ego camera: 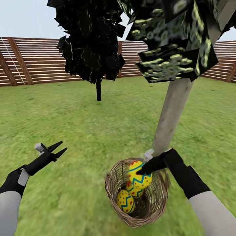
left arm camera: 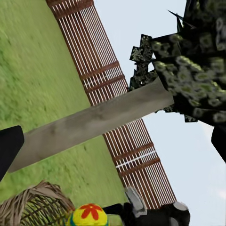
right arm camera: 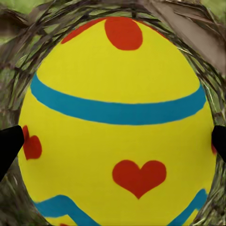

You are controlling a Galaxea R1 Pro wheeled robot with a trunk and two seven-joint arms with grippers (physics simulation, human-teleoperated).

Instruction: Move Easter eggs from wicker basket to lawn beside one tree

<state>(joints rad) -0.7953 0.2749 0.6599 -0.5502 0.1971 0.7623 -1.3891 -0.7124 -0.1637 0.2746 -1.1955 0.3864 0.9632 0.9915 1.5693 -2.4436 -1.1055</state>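
While the right gripper (ego camera: 143, 171) sits astride the top egg (ego camera: 139, 175) in the wicker basket (ego camera: 113, 190) beside the tree (ego camera: 170, 114), I can't tell if it's clenched yet. Squeeze firm, lift straight up, w/o nudging the rim. Left gripper (ego camera: 62, 147) hangs spread, idle.

Black-trunked tree (ego camera: 98, 88) before slatted fence (ego camera: 39, 59)
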